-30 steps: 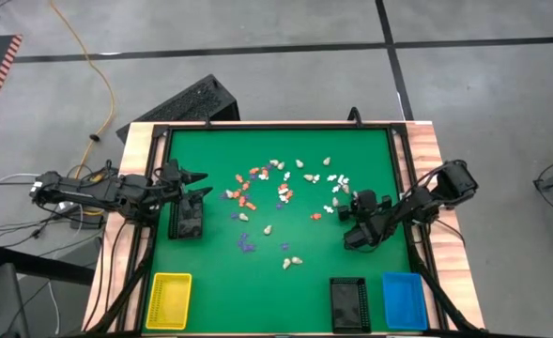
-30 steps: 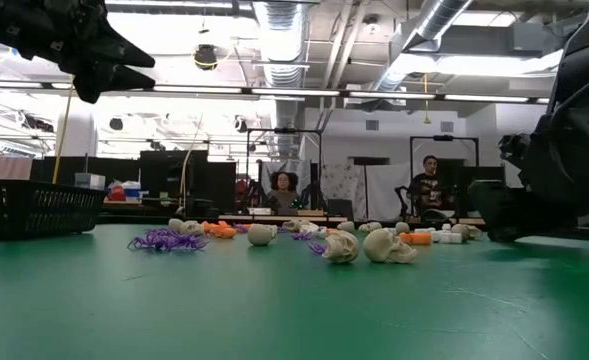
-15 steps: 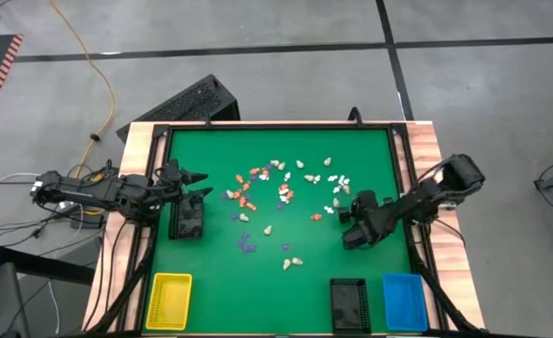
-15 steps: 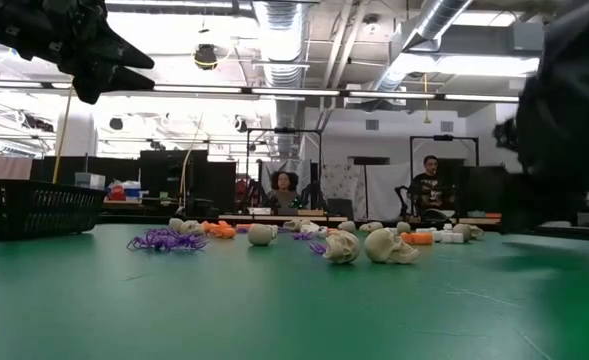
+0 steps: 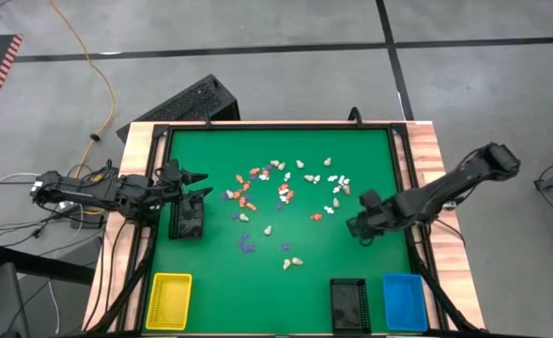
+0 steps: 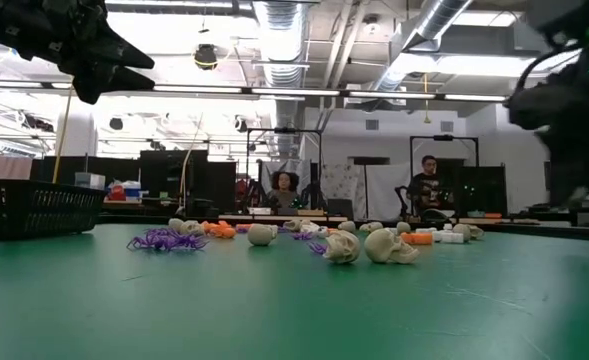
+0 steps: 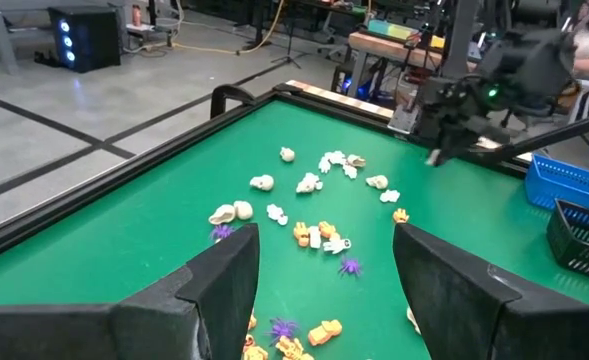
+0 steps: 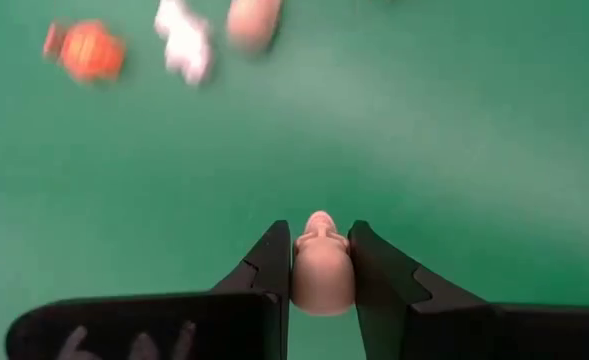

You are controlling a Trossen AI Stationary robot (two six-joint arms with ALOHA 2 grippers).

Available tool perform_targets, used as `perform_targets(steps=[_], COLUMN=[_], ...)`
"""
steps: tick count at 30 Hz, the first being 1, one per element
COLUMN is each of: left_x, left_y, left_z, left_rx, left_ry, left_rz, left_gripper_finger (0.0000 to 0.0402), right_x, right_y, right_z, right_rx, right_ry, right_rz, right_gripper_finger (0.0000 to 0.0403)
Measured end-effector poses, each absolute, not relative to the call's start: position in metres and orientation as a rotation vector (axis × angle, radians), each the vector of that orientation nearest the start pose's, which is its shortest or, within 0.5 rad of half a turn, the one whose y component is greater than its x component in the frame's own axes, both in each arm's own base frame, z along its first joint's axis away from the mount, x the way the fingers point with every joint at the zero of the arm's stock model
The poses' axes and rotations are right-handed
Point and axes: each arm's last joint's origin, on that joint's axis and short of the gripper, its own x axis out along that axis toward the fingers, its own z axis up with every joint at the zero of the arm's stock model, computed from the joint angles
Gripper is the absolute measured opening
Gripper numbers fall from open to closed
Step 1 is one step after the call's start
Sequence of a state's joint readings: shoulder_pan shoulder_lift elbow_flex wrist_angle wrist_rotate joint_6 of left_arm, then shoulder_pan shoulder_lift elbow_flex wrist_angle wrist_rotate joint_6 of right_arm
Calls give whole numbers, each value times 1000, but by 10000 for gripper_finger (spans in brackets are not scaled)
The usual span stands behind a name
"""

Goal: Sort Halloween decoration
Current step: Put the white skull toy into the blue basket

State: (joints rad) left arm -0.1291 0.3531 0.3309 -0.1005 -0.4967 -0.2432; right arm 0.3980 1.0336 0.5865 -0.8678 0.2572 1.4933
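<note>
Since a second ago: right arm has drawn back and lifted from the mat's right side; its elbow now reaches out past the table edge, and in the low view the gripper has risen off the table. Left arm unchanged.

Item 1, right gripper [image 5: 364,225]: fingers clamped on one cream-beige figurine [image 8: 321,275], pinched between the pads with its narrow end poking out past the fingertips. Beyond those tips, an orange figurine [image 8: 87,49], a white figurine [image 8: 185,47] and another beige piece lie loose on the green mat [image 5: 210,272].

Item 2, remaining Halloween decoration [image 5: 285,192]: scattered cluster on the mat, just beside the right gripper toward table centre; purple pieces [image 6: 164,240] sit apart on its nearer edge.

Item 3, trays: black tray [image 5: 348,303] and blue tray [image 5: 404,300] lie near the right gripper, toward the front edge; yellow tray [image 5: 168,299] well apart at the far front corner.

Step in hand, judged: carrying the beige piece to a tray. Grip is slight on a rounded thing, so the carry wants steady pressure, no sharp swing, and release low over the chosen tray. Which tray takes beige cannot be told.

Item 4, left gripper [image 7: 324,270]: fingers spread wide, empty, hovering at the mat's left edge above a black basket [image 5: 187,218].
</note>
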Motion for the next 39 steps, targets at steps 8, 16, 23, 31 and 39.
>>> perform_targets(steps=[8, 16, 23, 31, 39], left_x=[112, 112, 112, 112, 111], left_y=[-1, -1, 0, 0, 0], left_z=[238, 238, 238, 238, 238], left_rx=[-204, -207, -206, -206, -206], left_ry=[71, 71, 68, 68, 65], left_rz=[379, 379, 393, 398, 418], left_gripper_finger=[221, 221, 221, 221, 221], right_x=[125, 107, 88, 73, 75], right_y=[76, 109, 141, 165, 174], right_z=[208, 220, 218, 210, 202], right_rx=[1162, 1315, 1351, 1353, 1323], right_ry=[1160, 1249, 1382, 1480, 1490], right_rz=[-498, -287, -235, -259, -269], right_gripper_finger=[92, 93, 93, 93, 114])
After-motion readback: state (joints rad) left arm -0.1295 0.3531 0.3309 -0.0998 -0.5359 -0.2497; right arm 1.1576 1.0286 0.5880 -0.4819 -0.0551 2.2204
